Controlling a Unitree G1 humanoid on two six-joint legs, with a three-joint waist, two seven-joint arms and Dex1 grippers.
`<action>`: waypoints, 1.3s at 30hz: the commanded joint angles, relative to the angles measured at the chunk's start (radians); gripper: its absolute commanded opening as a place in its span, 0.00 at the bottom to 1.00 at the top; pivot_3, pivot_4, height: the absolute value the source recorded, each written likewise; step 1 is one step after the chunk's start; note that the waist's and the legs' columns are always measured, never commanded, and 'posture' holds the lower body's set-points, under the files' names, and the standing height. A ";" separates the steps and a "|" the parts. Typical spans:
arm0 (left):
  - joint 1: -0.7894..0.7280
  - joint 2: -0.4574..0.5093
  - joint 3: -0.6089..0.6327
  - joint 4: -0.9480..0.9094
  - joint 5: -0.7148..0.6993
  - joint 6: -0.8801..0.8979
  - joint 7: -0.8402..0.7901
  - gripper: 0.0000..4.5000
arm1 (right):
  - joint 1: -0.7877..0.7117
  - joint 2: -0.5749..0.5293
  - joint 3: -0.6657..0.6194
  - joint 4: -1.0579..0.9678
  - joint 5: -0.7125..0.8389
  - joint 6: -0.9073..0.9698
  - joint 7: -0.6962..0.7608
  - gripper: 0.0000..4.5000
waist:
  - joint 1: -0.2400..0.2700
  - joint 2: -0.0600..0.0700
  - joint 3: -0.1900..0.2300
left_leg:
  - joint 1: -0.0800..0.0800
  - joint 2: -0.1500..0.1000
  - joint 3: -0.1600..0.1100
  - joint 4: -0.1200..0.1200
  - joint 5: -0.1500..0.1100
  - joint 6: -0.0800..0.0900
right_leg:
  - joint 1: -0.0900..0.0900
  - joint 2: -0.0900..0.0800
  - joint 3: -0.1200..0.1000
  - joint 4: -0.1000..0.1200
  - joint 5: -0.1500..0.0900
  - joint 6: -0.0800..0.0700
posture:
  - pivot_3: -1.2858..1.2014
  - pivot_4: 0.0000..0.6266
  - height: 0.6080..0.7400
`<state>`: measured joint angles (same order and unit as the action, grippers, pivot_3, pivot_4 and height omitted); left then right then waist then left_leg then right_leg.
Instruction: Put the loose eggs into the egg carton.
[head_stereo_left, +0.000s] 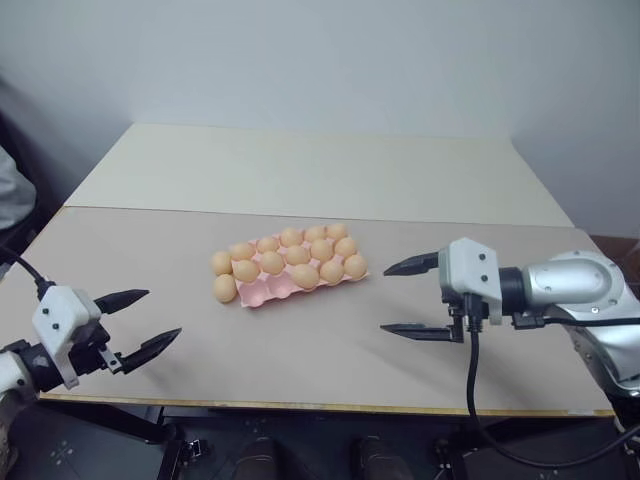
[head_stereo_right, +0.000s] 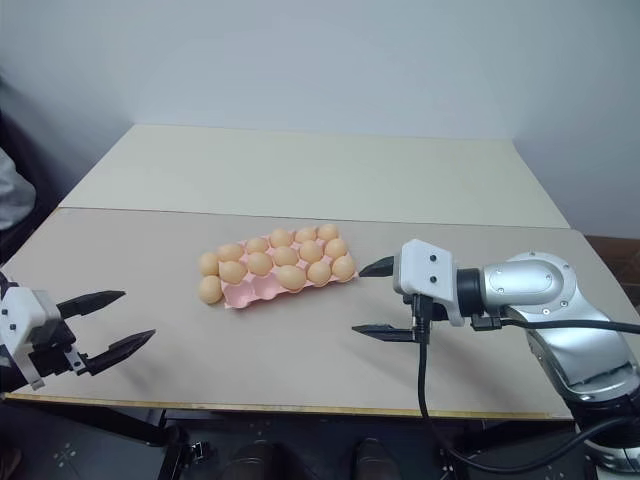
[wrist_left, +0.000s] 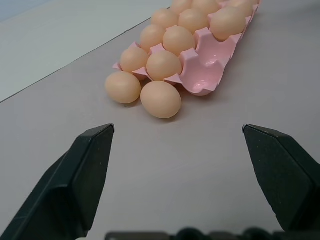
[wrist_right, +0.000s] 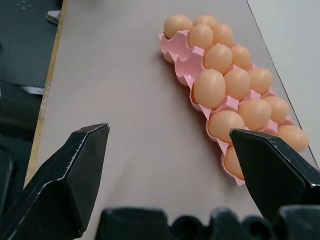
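The pink egg carton (head_stereo_left: 264, 291) lies near the middle of the table, most cups filled with pale orange eggs. Some front-row cups (wrist_left: 207, 62) are bare pink. Two loose eggs (wrist_left: 123, 87) (wrist_left: 160, 99) rest on the table, touching the carton's left end; they are also seen from the head (head_stereo_left: 225, 288). My left gripper (head_stereo_left: 164, 313) hovers open and empty near the front left edge, pointing toward the loose eggs. To the right of the carton my right gripper (head_stereo_left: 383, 299) is open and empty, pointing left along the carton (wrist_right: 182, 55).
The table has a tan front part (head_stereo_left: 300, 350) and a paler back part (head_stereo_left: 320, 170). Its front edge (head_stereo_left: 300, 405) runs just below both grippers. A black cable (head_stereo_left: 472, 380) hangs from my right wrist.
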<state>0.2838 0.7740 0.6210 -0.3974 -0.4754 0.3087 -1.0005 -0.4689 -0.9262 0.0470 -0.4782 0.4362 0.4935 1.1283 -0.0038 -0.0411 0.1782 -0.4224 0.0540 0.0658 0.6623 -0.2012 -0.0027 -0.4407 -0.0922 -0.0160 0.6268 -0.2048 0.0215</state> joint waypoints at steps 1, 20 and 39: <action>0.024 -0.004 0.050 -0.046 -0.023 0.003 0.026 0.99 | -0.032 0.006 0.009 0.027 -0.013 -0.052 0.027 1.00 | 0.000 0.000 0.000 | 0.000 0.000 0.000 0.000 0.000 0.000 | 0.000 0.000 0.000 0.000 0.000 0.000 | 0.52 0.24 1.00; -0.179 -0.023 -0.133 0.372 0.037 -0.228 -0.080 0.99 | 0.004 -0.022 -0.032 -0.018 -0.005 -0.015 0.013 1.00 | 0.019 0.000 0.000 | 0.000 0.000 0.000 -0.001 0.000 0.000 | 0.000 0.000 -0.001 0.000 0.000 -0.001 | 0.52 0.24 1.00; -0.681 -0.083 -0.465 0.921 0.193 -0.429 -0.184 0.99 | 0.098 -0.048 -0.114 -0.136 -0.001 0.067 -0.106 1.00 | 0.016 -0.001 -0.001 | -0.001 0.000 0.001 -0.001 0.004 0.008 | 0.000 0.001 0.000 0.000 0.002 0.002 | 0.52 0.24 1.00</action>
<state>-0.3691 0.6942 0.1608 0.5065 -0.2931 -0.0918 -1.1895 -0.3708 -0.9599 -0.0237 -0.5821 0.4178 0.5541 1.0343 0.0118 -0.0421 0.1773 -0.4236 0.0537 0.0671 0.6618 -0.1974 0.0049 -0.4408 -0.0915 -0.0162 0.6269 -0.2027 0.0239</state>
